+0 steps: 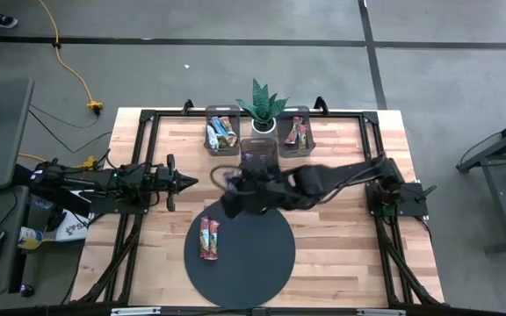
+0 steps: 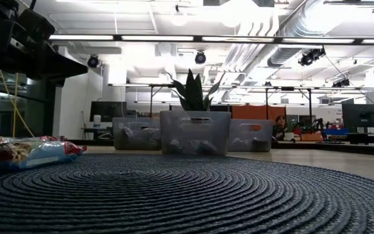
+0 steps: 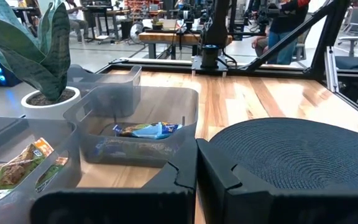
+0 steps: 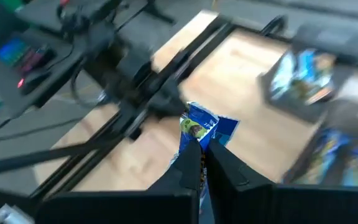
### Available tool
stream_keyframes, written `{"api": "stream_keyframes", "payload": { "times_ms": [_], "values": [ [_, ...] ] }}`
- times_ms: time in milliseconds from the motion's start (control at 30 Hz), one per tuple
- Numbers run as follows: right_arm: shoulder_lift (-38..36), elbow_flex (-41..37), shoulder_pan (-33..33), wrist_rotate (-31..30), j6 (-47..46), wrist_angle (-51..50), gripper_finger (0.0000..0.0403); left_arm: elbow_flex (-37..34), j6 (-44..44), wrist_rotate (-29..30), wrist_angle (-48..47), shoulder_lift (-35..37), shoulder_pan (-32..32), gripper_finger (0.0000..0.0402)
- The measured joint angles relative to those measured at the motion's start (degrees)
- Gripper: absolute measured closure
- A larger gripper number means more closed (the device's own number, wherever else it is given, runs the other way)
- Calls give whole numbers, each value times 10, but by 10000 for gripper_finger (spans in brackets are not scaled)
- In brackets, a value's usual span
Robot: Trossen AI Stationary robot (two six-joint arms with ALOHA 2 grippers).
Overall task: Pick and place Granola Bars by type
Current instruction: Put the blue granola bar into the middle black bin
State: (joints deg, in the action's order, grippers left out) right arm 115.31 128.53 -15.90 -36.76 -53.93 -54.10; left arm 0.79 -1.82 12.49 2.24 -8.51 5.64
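My right gripper (image 4: 202,148) reaches across from the table's right and hangs over the wood just beyond the dark disc's (image 1: 240,254) far-left rim, shut on a blue-wrapped Granola Bar (image 4: 207,126). In the high view this right gripper (image 1: 230,183) is blurred. Two red-toned Granola Bars (image 1: 209,238) lie flat on the disc's left part and also show in the low view (image 2: 24,151). More bars lie in the bins: blue ones (image 1: 222,134), (image 3: 148,129), and red-green ones (image 1: 296,132). My left gripper (image 3: 196,167) waits shut at the table's left (image 1: 185,182). My right gripper pinches the blue Granola Bar between its two fingers at one end of the wrapper (image 4: 199,132). The rest of the bar sticks out past the fingertips (image 4: 191,152). The bar is lifted clear, with the table well below it.
Three translucent grey bins (image 1: 257,151) stand at the table's far side around a potted plant (image 1: 262,110). A black frame (image 1: 148,118) borders the wooden top. Bare wood lies to the right of the disc (image 1: 341,237).
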Motion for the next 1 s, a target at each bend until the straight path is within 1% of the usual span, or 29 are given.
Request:
{"api": "stream_keyframes", "payload": {
  "times_ms": [133,200,433,800,1000],
  "values": [
    [-27,0,17,-45,16,-34,402,0,0,0,0,0,0,400],
    [-36,0,27,-58,23,-52,402,0,0,0,0,0,0,400],
    [-33,0,77,-50,54,-80,402,0,0,0,0,0,0,400],
    [-30,0,120,-58,81,-118,403,0,0,0,0,0,0,400],
    [-16,0,134,-88,83,-153,403,0,0,0,0,0,0,400]
  ]
}}
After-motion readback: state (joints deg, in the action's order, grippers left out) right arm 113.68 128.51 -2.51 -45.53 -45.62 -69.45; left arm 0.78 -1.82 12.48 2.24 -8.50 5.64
